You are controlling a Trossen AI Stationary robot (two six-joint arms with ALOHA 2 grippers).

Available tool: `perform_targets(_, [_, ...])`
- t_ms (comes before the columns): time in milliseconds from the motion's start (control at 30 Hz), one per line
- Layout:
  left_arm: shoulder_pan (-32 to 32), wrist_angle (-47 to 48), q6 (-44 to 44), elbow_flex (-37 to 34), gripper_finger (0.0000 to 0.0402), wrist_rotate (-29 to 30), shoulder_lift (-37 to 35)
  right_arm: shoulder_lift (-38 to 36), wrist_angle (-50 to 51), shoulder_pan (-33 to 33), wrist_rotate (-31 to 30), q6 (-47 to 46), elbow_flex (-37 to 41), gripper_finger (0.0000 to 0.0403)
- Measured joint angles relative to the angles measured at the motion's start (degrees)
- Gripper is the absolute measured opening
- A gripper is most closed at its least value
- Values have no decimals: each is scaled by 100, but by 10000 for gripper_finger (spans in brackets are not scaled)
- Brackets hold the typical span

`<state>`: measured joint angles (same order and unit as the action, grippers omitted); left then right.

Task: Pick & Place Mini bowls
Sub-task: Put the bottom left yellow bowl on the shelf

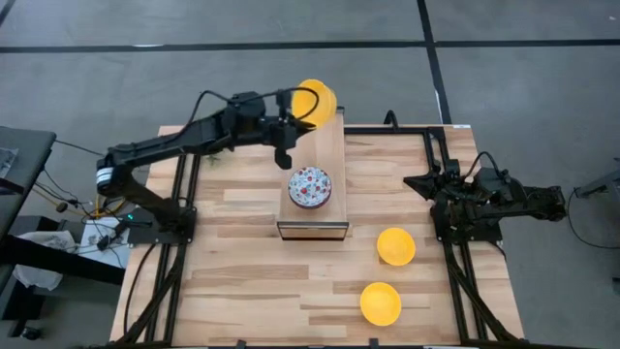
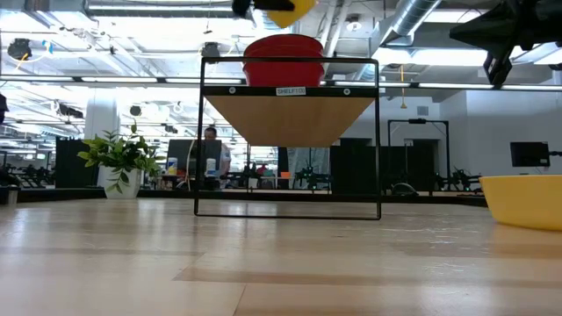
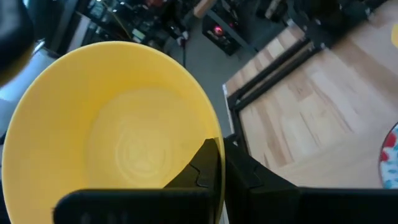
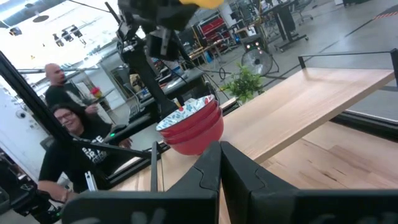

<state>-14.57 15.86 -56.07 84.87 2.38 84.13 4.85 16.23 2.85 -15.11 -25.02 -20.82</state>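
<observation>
**Inspector:** Nearest the left wrist camera is a plain yellow bowl (image 3: 118, 130), filling most of that view, its rim pinched between the fingers of the left gripper (image 1: 308, 105). That claw is clamped narrow on the bowl.

**Assistant:** Where does the bowl hang relative to the shelf?

**Inspector:** From above, it sits at the far end of the raised wooden shelf (image 1: 329, 145), lifted clear and tipped on its side, mouth turned back toward the wrist. The stack of floral bowls (image 1: 310, 187) stands on the same shelf, nearer the table's front, well apart from the carried bowl. The shelf's long axis runs front to back, so any set-down spot lies along that line, below and slightly forward of the claw.

**Assistant:** And the right arm?

**Inspector:** The right gripper (image 1: 438, 186) waits folded at the right edge of the table, fingers closed on nothing. Two more yellow bowls (image 1: 395, 246) lie on the table, closer to the right arm than to the left.

**Assistant:** Judgement on the next step?

**Inspector:** Likely the bowl must be levelled before lowering; released while tipped, it could roll off the far edge.
</observation>
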Motion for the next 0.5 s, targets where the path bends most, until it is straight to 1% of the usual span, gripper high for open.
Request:
perform_targets(267, [-6, 20, -702, 308, 6, -9, 665, 2, 0, 0, 0, 0, 0, 0])
perform_targets(367, [-6, 16, -1013, 351, 6, -10, 729, -1, 1, 0, 1, 0, 0, 0])
perform_targets(500, [-6, 16, -1682, 356, 6, -7, 729, 1, 2, 0, 0, 0, 0, 0])
